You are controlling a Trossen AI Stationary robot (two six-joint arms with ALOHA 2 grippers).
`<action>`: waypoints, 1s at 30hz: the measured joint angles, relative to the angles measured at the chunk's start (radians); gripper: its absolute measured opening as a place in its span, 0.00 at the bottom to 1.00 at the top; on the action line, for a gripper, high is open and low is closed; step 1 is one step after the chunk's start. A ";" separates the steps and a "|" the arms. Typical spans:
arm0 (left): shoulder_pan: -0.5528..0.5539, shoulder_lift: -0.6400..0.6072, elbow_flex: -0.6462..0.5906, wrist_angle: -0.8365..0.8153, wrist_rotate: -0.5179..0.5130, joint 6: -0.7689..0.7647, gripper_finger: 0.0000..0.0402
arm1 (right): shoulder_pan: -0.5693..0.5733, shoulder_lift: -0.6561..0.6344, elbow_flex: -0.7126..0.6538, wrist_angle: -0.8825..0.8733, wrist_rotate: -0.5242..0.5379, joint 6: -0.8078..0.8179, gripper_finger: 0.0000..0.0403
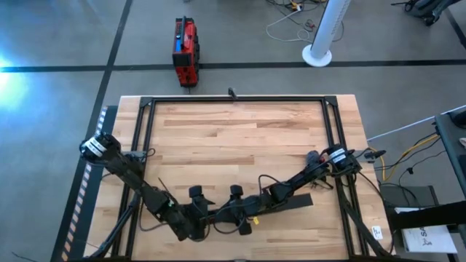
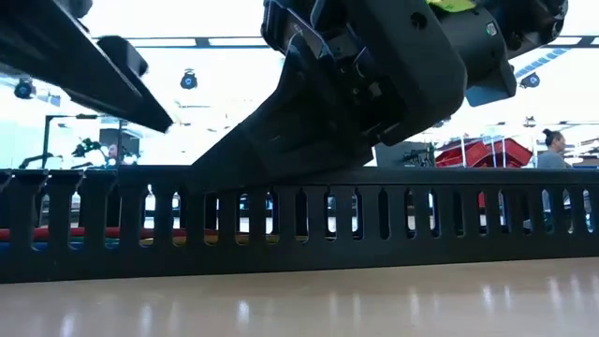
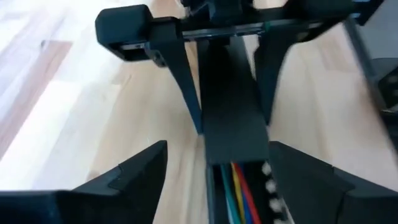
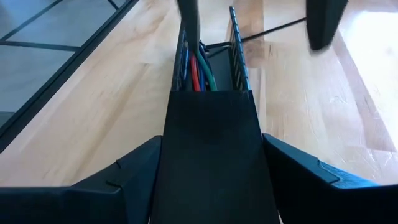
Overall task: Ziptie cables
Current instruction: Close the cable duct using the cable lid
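A black slotted bar (image 2: 299, 225) lies on its base on the table near the front edge. The cables (image 3: 239, 190), blue, green, yellow and red wires, run inside it (image 4: 198, 73). A flat black cover strip (image 4: 211, 149) lies over the channel's right part, and my right gripper (image 1: 244, 209) is shut on it. My left gripper (image 1: 207, 215) is open. Its fingers (image 3: 134, 174) stand on either side of the uncovered channel, just above it, and I see no contact. My right gripper pinches the cover strip's two long edges (image 4: 163, 163) between its two fingers. The fingers slant down from the table's right side and lie along the strip. The strip's far end (image 3: 231, 140) sits over the channel, on top of the cables.
Black frame rails (image 1: 233, 98) border the wooden table on the left, right and far sides. A red toolbox (image 1: 185, 51) and a white fan base (image 1: 318, 54) stand on the floor beyond. A person (image 2: 552, 145) shows in the room behind.
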 joint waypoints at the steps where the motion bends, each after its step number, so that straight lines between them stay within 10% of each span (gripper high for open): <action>1: -0.004 -0.022 0.000 -0.027 0.012 -0.016 0.66 | 0.000 0.000 0.001 -0.006 0.000 0.002 0.58; 11: -0.106 -0.126 -0.001 -0.171 0.075 -0.262 0.69 | -0.006 -0.001 0.001 -0.026 0.010 0.026 0.61; 30: -0.137 0.042 -0.018 -0.201 -0.052 -0.352 0.71 | -0.037 -0.003 0.001 -0.039 0.027 0.062 0.59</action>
